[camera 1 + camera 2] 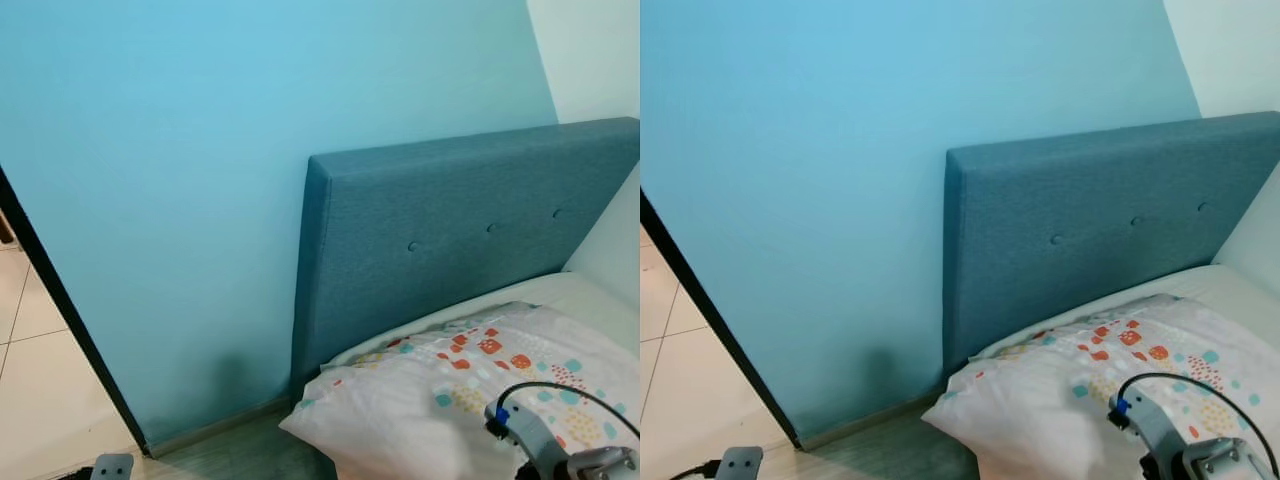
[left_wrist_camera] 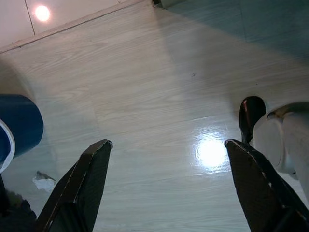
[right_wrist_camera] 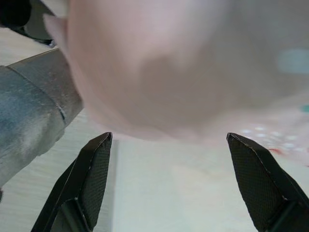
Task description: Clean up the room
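Here the patterned pillow (image 1: 470, 385) lies on the bed, just below the blue headboard (image 1: 460, 230). The right gripper (image 3: 169, 183) hovers spread apart beside the pillow; the left gripper (image 2: 166, 186) hangs spread over wooden floor (image 2: 145, 96).

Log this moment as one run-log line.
left gripper open above wood floor | right gripper open beside patterned pillow | nothing held
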Controlling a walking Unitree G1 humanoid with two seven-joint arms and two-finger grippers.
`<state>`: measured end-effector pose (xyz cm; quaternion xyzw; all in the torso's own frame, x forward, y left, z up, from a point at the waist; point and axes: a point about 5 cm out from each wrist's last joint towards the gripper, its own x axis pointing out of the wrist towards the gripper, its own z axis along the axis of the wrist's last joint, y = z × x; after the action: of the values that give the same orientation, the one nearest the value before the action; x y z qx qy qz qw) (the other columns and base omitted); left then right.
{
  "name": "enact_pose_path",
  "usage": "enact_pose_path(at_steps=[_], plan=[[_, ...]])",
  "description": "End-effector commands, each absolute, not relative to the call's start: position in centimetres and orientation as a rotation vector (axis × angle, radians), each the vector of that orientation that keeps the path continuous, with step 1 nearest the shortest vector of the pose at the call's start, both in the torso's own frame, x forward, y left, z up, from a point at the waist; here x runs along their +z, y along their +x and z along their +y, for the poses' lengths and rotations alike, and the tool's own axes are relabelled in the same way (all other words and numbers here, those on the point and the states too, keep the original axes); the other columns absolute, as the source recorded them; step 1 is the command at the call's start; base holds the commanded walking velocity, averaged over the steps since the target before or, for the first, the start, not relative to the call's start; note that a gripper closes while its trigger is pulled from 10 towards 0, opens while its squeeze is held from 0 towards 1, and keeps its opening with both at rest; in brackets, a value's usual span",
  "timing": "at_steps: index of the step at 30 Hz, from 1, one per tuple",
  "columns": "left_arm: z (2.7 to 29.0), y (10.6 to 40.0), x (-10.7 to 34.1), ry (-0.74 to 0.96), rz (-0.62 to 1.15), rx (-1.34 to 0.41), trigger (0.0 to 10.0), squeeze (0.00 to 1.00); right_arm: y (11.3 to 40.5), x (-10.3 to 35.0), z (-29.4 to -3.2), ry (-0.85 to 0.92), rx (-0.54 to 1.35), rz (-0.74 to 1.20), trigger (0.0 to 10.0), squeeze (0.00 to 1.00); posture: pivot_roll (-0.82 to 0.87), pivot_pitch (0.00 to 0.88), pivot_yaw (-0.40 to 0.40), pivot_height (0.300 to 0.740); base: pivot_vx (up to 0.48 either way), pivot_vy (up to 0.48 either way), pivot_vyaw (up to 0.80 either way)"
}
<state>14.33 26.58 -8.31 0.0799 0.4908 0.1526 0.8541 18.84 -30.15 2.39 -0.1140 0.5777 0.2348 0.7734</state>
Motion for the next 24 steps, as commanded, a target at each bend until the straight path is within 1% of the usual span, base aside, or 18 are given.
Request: enact_pose_path(at_steps=[1, 8, 12, 20, 24], plan=[[26.4, 13.9, -8.5, 0.170, 1.054, 0.315, 10.0, 0.00, 18.6, 2.5, -30.3, -0.248, 0.511, 1.261, 10.0, 0.00, 0.06, 0.000, -0.057, 0.649, 0.000, 0.000, 0.00], [26.4, 13.6, -8.7, 0.194, 1.067, 0.299, 10.0, 0.00, 18.8, 3.1, -31.1, -0.249, 0.469, 1.241, 10.0, 0.00, 0.05, 0.000, -0.055, 0.639, 0.000, 0.000, 0.00], [26.3, 13.6, -8.7, 0.195, 1.064, 0.272, 10.0, 0.00, 19.0, 3.4, -31.0, -0.228, 0.456, 1.210, 10.0, 0.00, 0.05, 0.000, -0.057, 0.639, 0.000, 0.000, 0.00], [26.0, 13.6, -8.8, 0.211, 1.071, 0.242, 10.0, 0.00, 19.2, 3.7, -31.1, -0.246, 0.438, 1.199, 10.0, 0.00, 0.04, 0.000, -0.058, 0.639, 0.000, 0.000, 0.00], [26.0, 13.5, -8.8, 0.230, 1.082, 0.220, 10.0, 0.00, 20.1, 4.0, -30.7, -0.240, 0.433, 1.129, 10.0, 0.00, 0.05, 0.000, -0.057, 0.639, 0.000, -0.480, 0.00]])
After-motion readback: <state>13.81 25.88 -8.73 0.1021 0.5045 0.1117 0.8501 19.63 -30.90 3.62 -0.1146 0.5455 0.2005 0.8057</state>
